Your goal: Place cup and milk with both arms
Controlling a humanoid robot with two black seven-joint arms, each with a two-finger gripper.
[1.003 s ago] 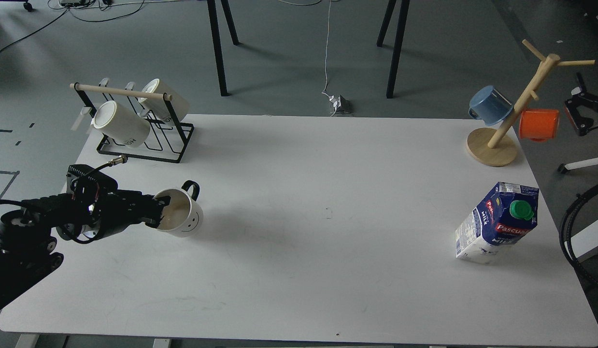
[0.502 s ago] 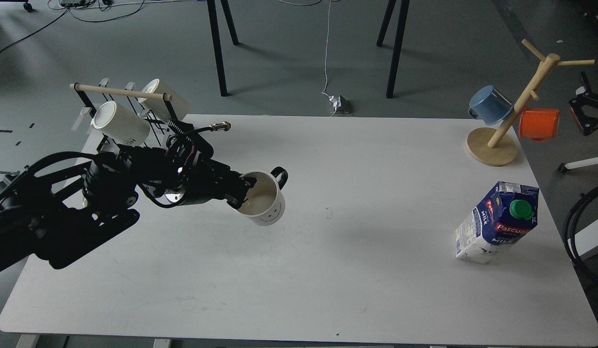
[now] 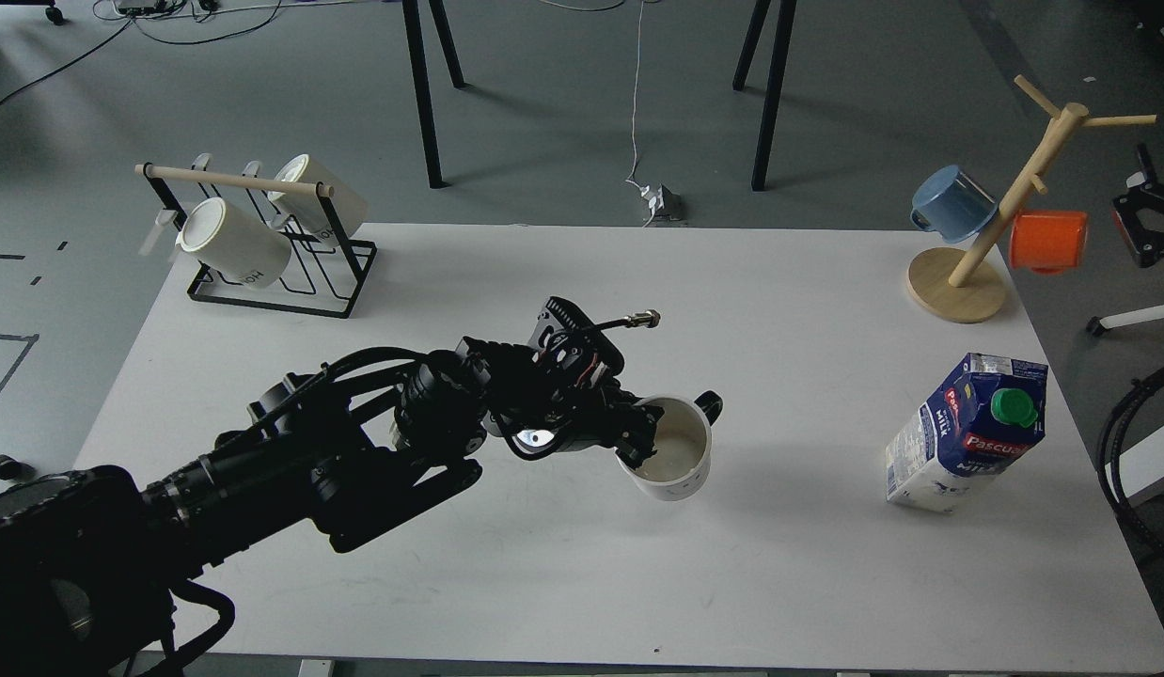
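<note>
Left hand (image 3: 638,448) clamps the near rim of the white ceramic cup with black handle (image 3: 674,460), one finger inside, one outside. Cup sits around the middle of the white rectangular worktop (image 3: 563,583), mouth up, slightly tilted (touching the surface or just above, can't tell). Blue-and-white milk carton with green cap (image 3: 967,432) stands leaning near the worktop's right edge, well apart from the cup. Right hand is out of view.

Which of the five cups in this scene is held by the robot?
The white cup with the black handle, near the table's middle, gripped at its rim by the left end effector. The other four hang on racks at the table's far corners.
</note>
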